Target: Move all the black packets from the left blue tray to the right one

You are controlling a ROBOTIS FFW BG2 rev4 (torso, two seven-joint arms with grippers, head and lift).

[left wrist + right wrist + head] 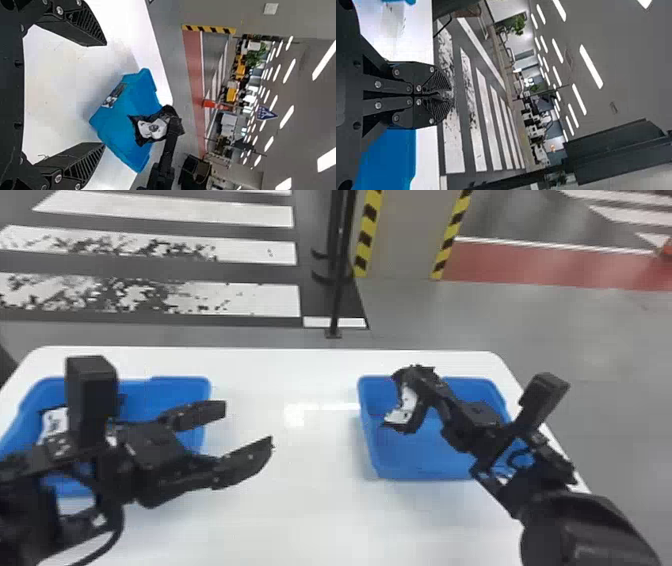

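Observation:
My left gripper (246, 427) stands open over the table beside the left blue tray (180, 386); in the left wrist view my left gripper (105, 95) has nothing between its fingers. Part of a packet with a white label (53, 421) lies in that tray, partly hidden behind the left arm. Over the right blue tray (400, 477), my right gripper (419, 377) is shut on a black packet (407, 406), white face showing. This black packet (152, 129) hangs above the tray in the left wrist view. In the right wrist view my right gripper (450, 97) has its fingertips together.
Both trays stand on a white table (300, 500), with bare tabletop between them. A dark and white patch (115, 95) shows at the right tray's side. Beyond the table's far edge stands a black post (340, 270).

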